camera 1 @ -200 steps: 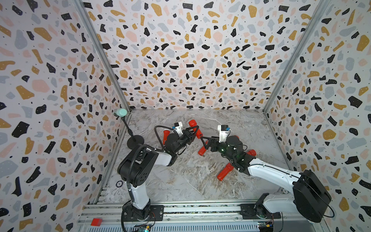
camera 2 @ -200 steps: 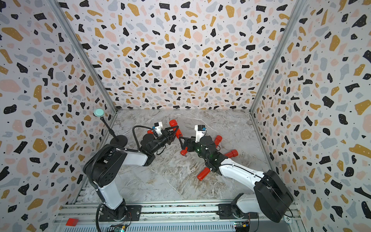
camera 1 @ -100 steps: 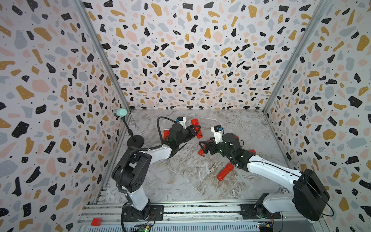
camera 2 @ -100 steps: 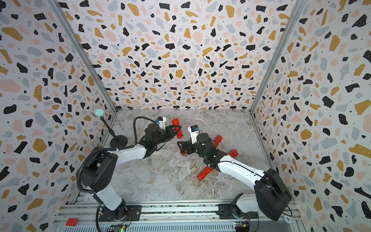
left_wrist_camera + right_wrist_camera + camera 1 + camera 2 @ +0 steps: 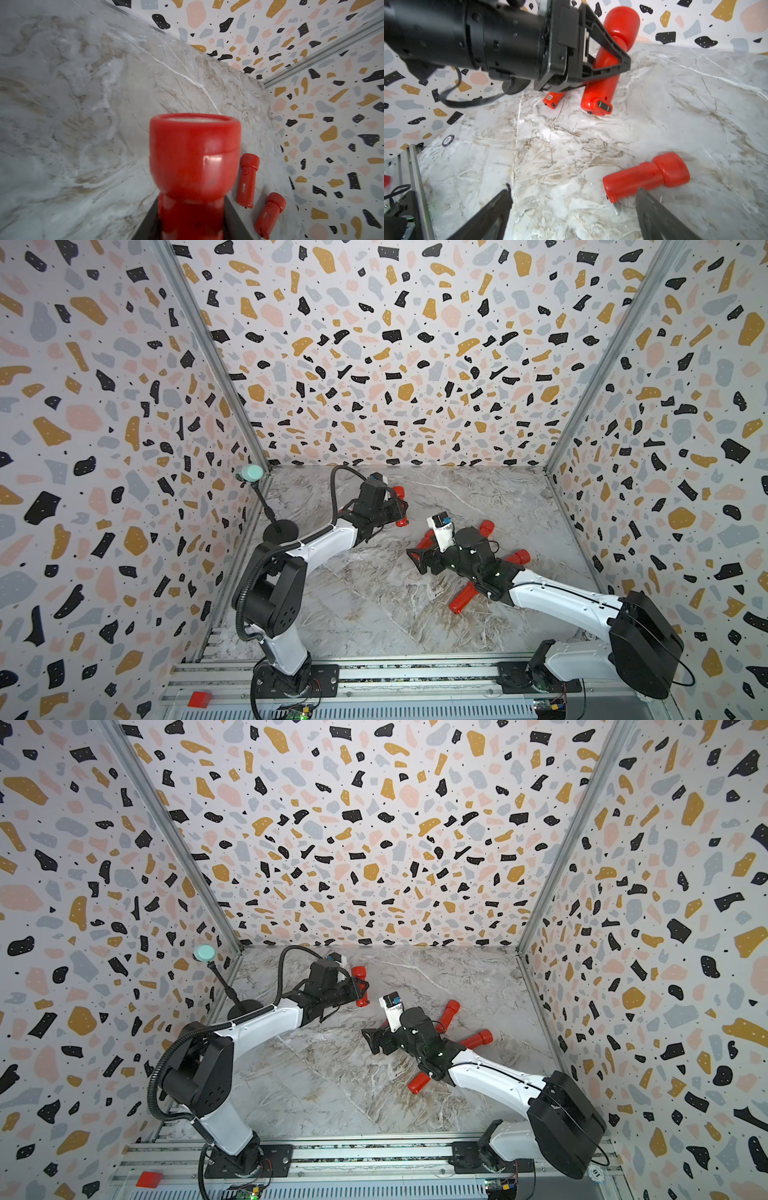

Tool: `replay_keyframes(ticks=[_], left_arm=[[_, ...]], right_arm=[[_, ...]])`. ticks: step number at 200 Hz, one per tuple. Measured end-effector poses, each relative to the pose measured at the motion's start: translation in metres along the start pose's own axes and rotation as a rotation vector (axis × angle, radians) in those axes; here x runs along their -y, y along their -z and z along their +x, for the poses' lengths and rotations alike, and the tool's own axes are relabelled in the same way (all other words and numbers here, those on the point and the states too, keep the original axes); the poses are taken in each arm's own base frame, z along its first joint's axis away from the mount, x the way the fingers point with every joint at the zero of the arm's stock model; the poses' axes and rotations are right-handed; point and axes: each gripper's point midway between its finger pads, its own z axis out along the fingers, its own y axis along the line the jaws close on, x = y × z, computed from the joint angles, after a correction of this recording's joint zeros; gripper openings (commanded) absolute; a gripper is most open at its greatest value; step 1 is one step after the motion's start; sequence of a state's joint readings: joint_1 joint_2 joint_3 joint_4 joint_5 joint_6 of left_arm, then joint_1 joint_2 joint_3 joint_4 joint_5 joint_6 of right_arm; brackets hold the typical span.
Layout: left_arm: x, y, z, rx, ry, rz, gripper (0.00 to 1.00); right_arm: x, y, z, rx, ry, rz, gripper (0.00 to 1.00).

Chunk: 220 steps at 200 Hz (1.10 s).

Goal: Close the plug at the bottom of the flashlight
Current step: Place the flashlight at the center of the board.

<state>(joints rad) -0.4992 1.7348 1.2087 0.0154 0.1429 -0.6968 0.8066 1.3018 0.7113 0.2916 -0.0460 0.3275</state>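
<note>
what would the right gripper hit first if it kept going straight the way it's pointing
Probably the flashlight lying on the table with its plug out, just ahead of one finger; depth is unclear.

We find the held flashlight (image 5: 194, 158) blurred in the left wrist view, its lower body cut off by the frame edge. In the right wrist view the left gripper (image 5: 612, 62) covers its mid-body and most of a second flashlight (image 5: 551, 99), and the fingers (image 5: 488, 214) of the right gripper (image 5: 573, 187) run off the edge
</note>
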Motion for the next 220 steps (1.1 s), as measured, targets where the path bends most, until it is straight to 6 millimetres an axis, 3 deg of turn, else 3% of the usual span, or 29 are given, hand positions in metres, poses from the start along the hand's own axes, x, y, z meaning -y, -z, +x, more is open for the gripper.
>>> replay_keyframes(ticks=[76,220], left_arm=[[-0.042,-0.002,0.010,-0.074,-0.125,-0.233,0.00],[-0.125,-0.024,0.019,-0.226,-0.216,-0.534,0.00]], right_arm=[[0.003,0.039,0.013,0.178,-0.006,-0.029,0.96],[-0.011,0.043,0.002,0.261,-0.022,-0.074,0.96]])
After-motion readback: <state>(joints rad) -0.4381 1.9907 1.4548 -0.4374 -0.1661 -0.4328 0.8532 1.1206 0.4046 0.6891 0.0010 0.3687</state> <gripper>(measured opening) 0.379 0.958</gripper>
